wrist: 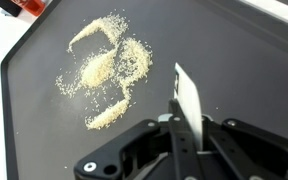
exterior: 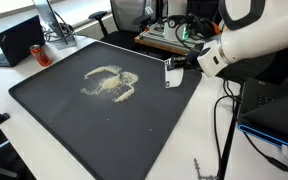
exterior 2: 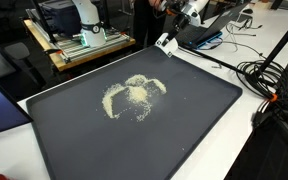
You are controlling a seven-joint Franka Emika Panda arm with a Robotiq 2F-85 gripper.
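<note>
Card poised beside the grain pile, no stroke begun.
Fingers [wrist: 176, 145] closed tight on a white card [wrist: 189, 92], held upright near the grain pile [wrist: 104, 70] but apart from it, over bare dark mat [wrist: 249, 60]. Can't tell if the card edge touches the mat. Pile lies mid-mat in curved streaks. Looks like the approach step; the next move needs the edge down, pushing toward the pile. Beyond the pile, a laptop [exterior: 19, 40] on the counter [exterior: 199, 140].

Tool [wrist: 187, 128]: body cut off by the wrist view's lower edge
White card [wrist: 188, 95]: upper end hidden inside the tool's grip
Black mat [wrist: 244, 60]: cropped right and below
Scattered grains [wrist: 104, 72]: kind too small to tell
</note>
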